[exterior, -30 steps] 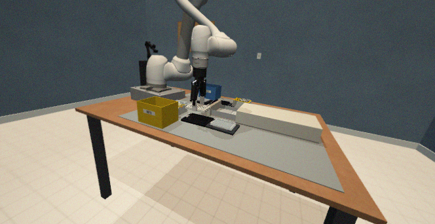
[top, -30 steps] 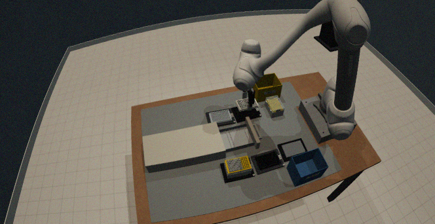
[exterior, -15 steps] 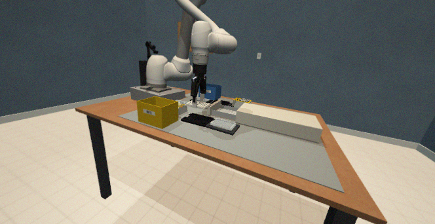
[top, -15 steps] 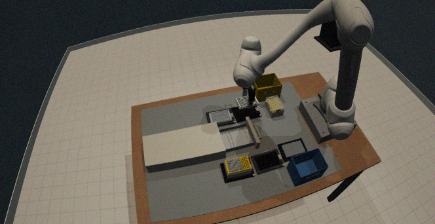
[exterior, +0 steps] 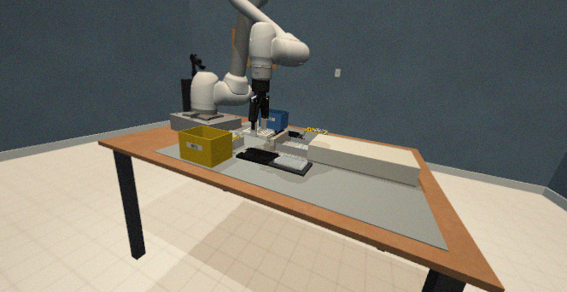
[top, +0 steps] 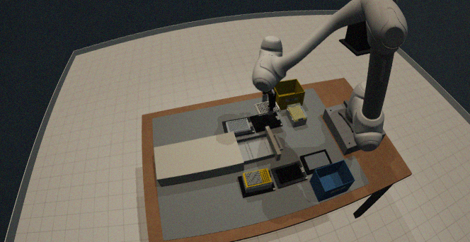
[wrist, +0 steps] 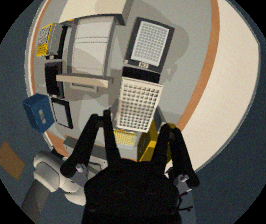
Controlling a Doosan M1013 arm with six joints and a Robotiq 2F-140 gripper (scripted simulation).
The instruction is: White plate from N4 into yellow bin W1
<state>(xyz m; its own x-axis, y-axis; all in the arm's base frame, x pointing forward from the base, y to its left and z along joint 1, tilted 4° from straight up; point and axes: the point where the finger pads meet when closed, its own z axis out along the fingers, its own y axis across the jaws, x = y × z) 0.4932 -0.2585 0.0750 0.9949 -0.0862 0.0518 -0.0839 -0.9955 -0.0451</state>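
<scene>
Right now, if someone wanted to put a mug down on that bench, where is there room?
The grey mat lies bare in front of the long beige box, and again behind it. It is crowded between the yellow bin and the blue bin, where the gripper holds the white plate.

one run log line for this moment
gripper: shut on white plate | plate: lifted off nest | yellow bin: upright, beside | drop: not yet

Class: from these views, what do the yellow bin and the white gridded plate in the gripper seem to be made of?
Yellow bin: likely moulded plastic, matte, with thin uniform walls. White gridded plate, held by the gripper: probably rigid plastic, matte, with an even grid of wells.
</scene>
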